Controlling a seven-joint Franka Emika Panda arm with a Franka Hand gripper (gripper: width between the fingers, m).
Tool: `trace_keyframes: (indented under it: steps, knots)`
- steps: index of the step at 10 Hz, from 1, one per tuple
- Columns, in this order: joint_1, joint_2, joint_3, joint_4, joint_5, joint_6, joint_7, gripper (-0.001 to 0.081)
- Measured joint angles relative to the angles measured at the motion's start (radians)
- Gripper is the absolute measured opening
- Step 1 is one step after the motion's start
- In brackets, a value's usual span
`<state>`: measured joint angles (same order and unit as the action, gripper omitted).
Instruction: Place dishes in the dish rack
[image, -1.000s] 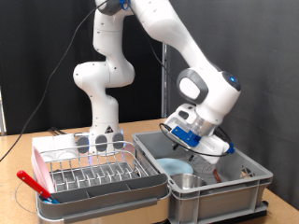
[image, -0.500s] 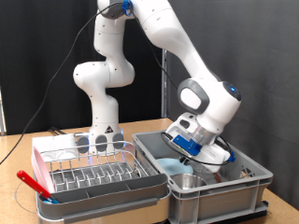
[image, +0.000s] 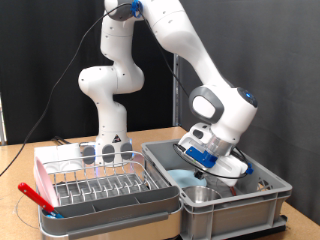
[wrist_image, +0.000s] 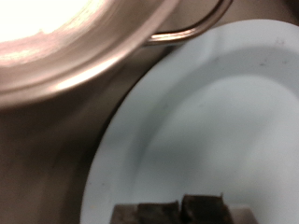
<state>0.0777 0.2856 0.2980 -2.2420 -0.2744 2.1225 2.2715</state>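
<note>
Wooden tabletop, dark curtain behind; gripper sunk in grey plastic crate over pale blue round plate, finger spread indiscernible.

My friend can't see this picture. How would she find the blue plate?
Look for the big grey plastic crate on the exterior view's right, beside the grey tray with the silver wire rack. Inside it, right under the robot's claw, lies the pale blue round plate. It is flat and matte blue, while the shiny steel bowl next to it is deep and silvery.
</note>
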Motion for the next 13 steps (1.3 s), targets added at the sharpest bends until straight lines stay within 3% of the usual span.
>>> trace_keyframes:
  steps: [2, 3, 4, 5, 6, 7, 8, 9, 10, 13]
  knots:
    - [0.000, 0.004, 0.000, -0.008, -0.011, 0.003, 0.008, 0.0004]
    - [0.000, 0.005, 0.000, -0.012, -0.017, 0.008, 0.010, 0.0112]
    - [0.000, 0.006, -0.001, -0.017, -0.023, 0.015, 0.012, 0.0112]
    - [0.000, 0.007, -0.001, -0.022, -0.029, 0.020, 0.015, 0.0273]
    - [0.000, 0.008, -0.001, -0.024, -0.031, 0.023, 0.017, 0.0273]
    - [0.000, 0.011, -0.001, -0.025, -0.035, 0.026, 0.020, 0.0450]
    - [0.000, 0.017, -0.001, -0.025, -0.043, 0.027, 0.029, 0.0450]
    - [0.000, 0.028, -0.001, -0.025, -0.052, 0.029, 0.039, 0.0650]
    - [0.000, 0.040, -0.001, -0.024, -0.062, 0.032, 0.050, 0.0758]
    - [0.000, 0.070, -0.002, -0.022, -0.085, 0.045, 0.076, 0.0808]
